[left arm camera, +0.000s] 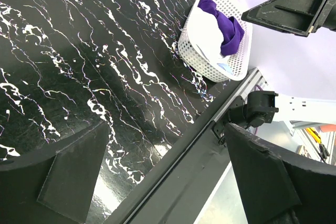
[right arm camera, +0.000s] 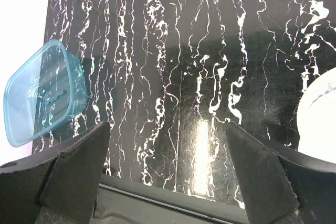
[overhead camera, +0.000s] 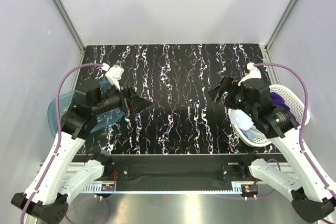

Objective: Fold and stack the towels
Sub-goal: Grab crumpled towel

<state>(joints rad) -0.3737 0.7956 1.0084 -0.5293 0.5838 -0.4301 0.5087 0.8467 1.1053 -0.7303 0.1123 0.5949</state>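
Note:
The towels lie bunched in a white perforated basket (overhead camera: 300, 102) at the table's right edge. In the left wrist view the basket (left arm camera: 190, 51) holds a deep purple towel (left arm camera: 229, 24) over a white one (left arm camera: 205, 32), with a sliver of light blue (left arm camera: 226, 68) at its near end. From above, the purple towel (overhead camera: 281, 101) and a pale one (overhead camera: 242, 118) show beside the right arm. My left gripper (overhead camera: 140, 103) hovers open over the table's left part, nothing between its fingers (left arm camera: 73, 177). My right gripper (overhead camera: 216, 94) is open too, just left of the basket, also holding nothing.
A translucent teal tub (overhead camera: 56, 109) hangs over the table's left edge, partly under the left arm; it shows as well in the right wrist view (right arm camera: 42, 93). The black marbled tabletop (overhead camera: 173, 77) spans between the arms. Grey walls close in the back and sides.

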